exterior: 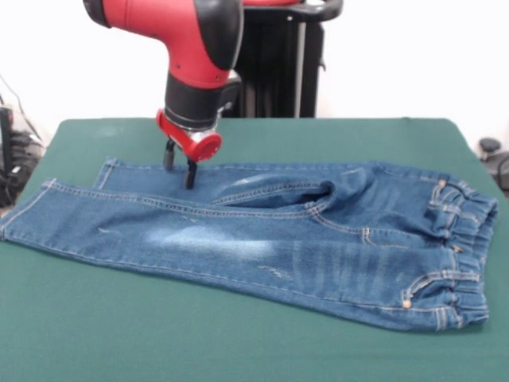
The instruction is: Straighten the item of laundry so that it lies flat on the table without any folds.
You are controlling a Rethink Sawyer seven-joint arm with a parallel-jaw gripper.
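Denim jeans (262, 239) (faded patches) on green felt table (238, 342); gripper (180, 169) fingers parted, touching leg.

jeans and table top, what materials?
Jeans: blue denim by the look, matte, with faded pale patches, orange-tan stitching and a gathered, probably elastic waistband. Table: dark green matte cover, felt-like, no shine; what lies under it is hidden.

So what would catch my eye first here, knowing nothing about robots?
Probably the red and black arm coming down from the top, its gripper touching the upper leg of the jeans. The jeans stretch across the green table, waistband at the picture's right, legs overlapping.
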